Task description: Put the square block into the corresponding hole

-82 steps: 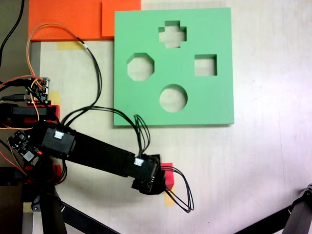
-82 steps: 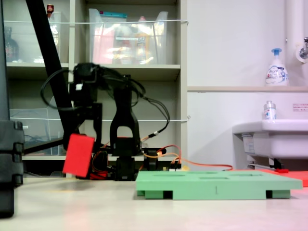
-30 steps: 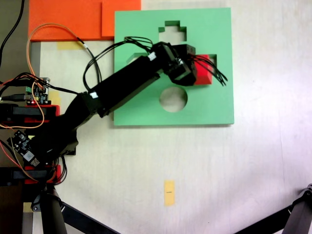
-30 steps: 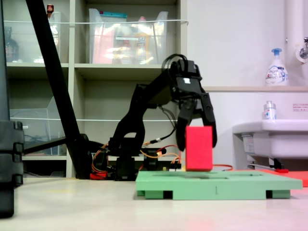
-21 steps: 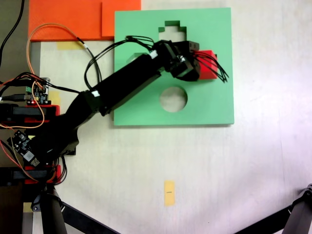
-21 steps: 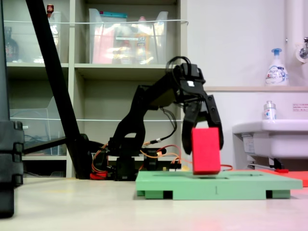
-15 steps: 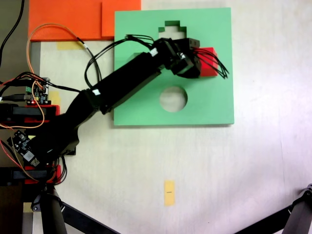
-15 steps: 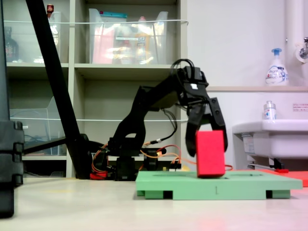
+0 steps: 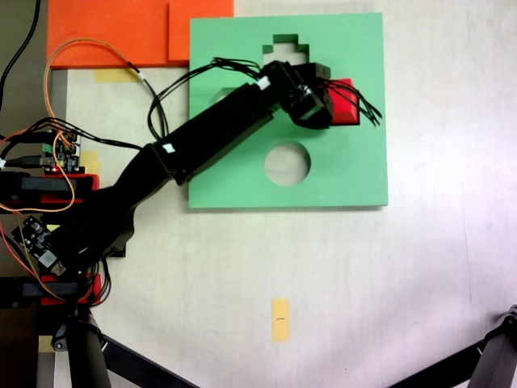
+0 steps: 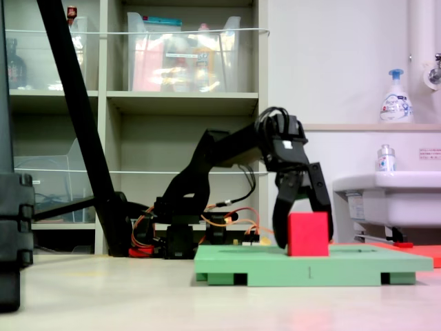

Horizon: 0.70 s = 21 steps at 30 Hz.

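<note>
We find the gripper (image 10: pixel 302 231) clamped on the red square block (image 10: pixel 307 234), now partly sunk in the green foam board's (image 9: pixel 359 174) square hole. We judge it light, rigid, smooth-faced; opposite flat sides suit gripping.

We see flat orange foam slabs (image 9: pixel 121 32) at the top of the first exterior view's left, with a strip of yellow tape (image 9: pixel 113 76) just below their edge. A second yellow tape piece (image 9: pixel 279 319) lies alone on the pale tabletop (image 9: pixel 428 267) lower down. Small circuit boards (image 9: pixel 65 149) with orange wires (image 9: pixel 60 56) sit at the first exterior view's left edge. In the second exterior view we find a shelf unit (image 10: pixel 186 103) holding clear plastic bins (image 10: pixel 182 58), a white sink (image 10: pixel 393 200) at the second exterior view's right, a soap pump bottle (image 10: pixel 396 100) on a ledge above it, and a dark slanted pole (image 10: pixel 79 110).
</note>
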Available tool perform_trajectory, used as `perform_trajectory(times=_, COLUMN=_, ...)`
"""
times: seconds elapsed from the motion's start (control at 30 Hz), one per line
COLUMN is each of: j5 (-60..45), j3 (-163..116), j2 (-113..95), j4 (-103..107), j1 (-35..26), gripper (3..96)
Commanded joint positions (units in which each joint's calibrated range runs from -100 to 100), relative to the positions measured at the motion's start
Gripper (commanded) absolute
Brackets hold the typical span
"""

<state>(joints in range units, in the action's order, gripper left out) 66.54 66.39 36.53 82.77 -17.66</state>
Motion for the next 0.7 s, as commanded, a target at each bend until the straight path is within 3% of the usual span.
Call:
perform_trajectory(times=0.03, j5=0.3, j3=4.0, j2=1.5, j4=-4.6, j1=-0.1, gripper=42.6)
perform_trajectory(times=0.23, j5=0.0, j3=4.0, j2=1.7, j4=-4.9, j1=0.2, gripper=62.8)
perform_trajectory(times=0.4, j5=-1.1, j3=4.0, j2=-5.1, j4=-3.8, j1=0.0, gripper=93.9)
perform_trajectory(times=0.57, j5=-3.9, j3=4.0, j2=-22.4, j4=2.4, j1=-0.1, gripper=93.9)
perform_trajectory(times=0.7, j5=-15.1, j3=3.9, j2=-42.3, j4=9.4, j1=0.4, gripper=93.5)
